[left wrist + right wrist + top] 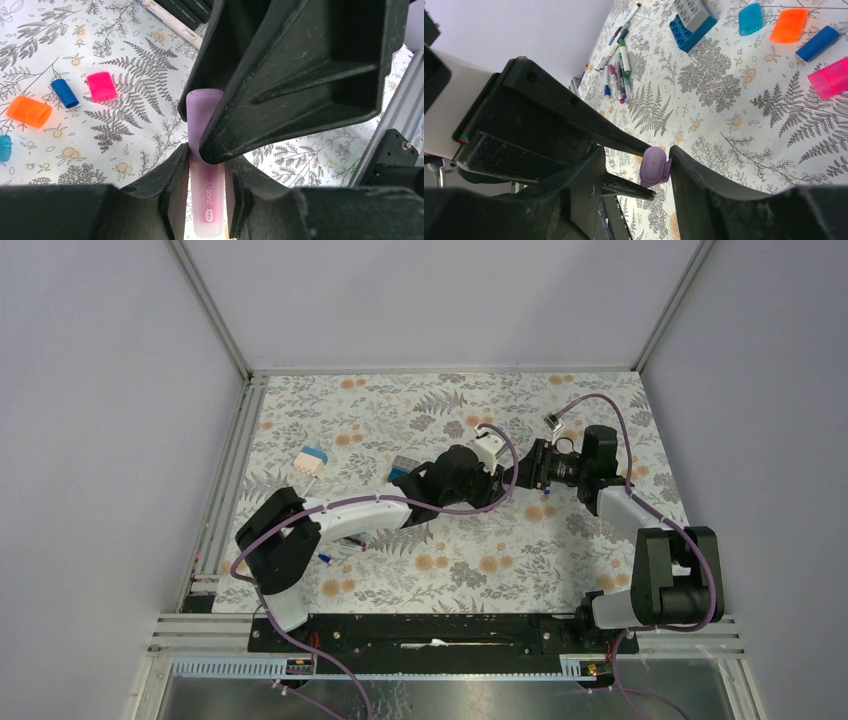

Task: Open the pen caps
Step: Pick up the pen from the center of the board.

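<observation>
1. Grey walls box in a floral table cover [560, 560]. Both arms meet at about 2 o'clock from its centre.
2. At 11 o'clock from the right wrist view's centre lies a heap of pens [616, 75]. Several look capped to me, though they are too small to be sure. I judge those to be the work left.
3. My left gripper [206, 165] has its fingers clamped narrowly on a purple highlighter [207, 205], held off the table.
4. My right gripper [636, 155] is part-open and straddles the purple cap [655, 167], which sits on the highlighter's end. One pad touches the cap and the other stands apart, so I count no grip yet.
5. Four caps are already off, lying at 9 o'clock from the highlighter: the orange cap [29, 111], pink cap [101, 86], dark blue cap [65, 93] and light blue cap [4, 148].
</observation>
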`<state>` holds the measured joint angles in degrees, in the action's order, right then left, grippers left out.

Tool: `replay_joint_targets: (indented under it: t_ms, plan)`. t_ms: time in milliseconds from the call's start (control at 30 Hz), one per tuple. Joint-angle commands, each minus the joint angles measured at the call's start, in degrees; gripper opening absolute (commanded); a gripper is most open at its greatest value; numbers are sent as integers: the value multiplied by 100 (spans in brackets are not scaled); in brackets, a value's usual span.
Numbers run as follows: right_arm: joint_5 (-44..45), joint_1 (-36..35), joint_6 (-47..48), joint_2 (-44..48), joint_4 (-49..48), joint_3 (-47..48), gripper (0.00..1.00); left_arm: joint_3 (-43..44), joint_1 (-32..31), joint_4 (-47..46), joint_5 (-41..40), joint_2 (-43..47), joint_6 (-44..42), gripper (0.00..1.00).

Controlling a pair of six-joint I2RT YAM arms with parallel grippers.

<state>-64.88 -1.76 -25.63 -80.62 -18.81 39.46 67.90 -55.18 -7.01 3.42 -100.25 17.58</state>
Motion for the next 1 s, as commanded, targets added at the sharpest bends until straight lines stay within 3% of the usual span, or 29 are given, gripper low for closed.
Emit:
replay_joint_targets:
  t_ms: [0,333,433,533,600,833,967]
  plan:
    - [189,-74,350,29,356,239,54,318,-19,-167,-315,15,-107,0]
    - [339,-161,684,9,616,305,43,312,-24,-153,-548,40,-1,0]
    - [318,-234,764,-38,687,353,30,334,-20,-152,-527,32,41,0]
    - [294,-272,903,-62,820,430,9,346,-24,-152,-518,38,73,2]
    - [275,-272,997,-43,921,492,0,333,-27,-153,-518,62,101,11]
    - [-146,-169,1070,104,773,472,0,-39,-19,-247,-769,572,175,54]
    - [-507,12,1072,228,494,316,0,-489,-21,-437,-998,1117,88,72]
